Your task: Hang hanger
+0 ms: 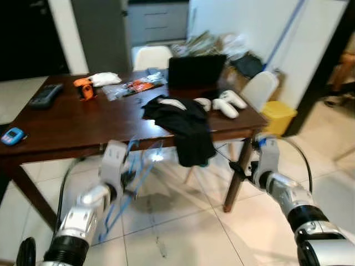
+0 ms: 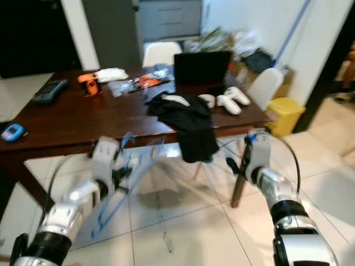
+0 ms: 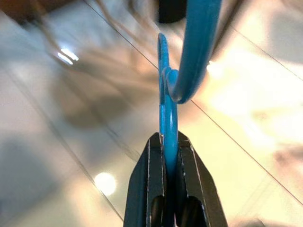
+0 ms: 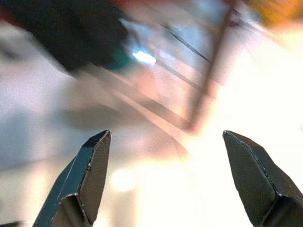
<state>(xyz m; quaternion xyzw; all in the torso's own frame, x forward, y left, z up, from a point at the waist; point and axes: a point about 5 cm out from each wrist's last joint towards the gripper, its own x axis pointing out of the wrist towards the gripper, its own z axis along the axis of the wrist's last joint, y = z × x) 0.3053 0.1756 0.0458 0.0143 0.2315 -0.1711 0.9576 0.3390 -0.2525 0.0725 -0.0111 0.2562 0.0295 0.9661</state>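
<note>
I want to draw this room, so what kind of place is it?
Probably a home dining area: a dark brown wooden table on a pale tiled floor, white plastic chairs around it, and a black garment draped over its edge.

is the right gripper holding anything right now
No, the right gripper has its two black fingers spread wide apart with nothing but blurred floor between them.
</note>
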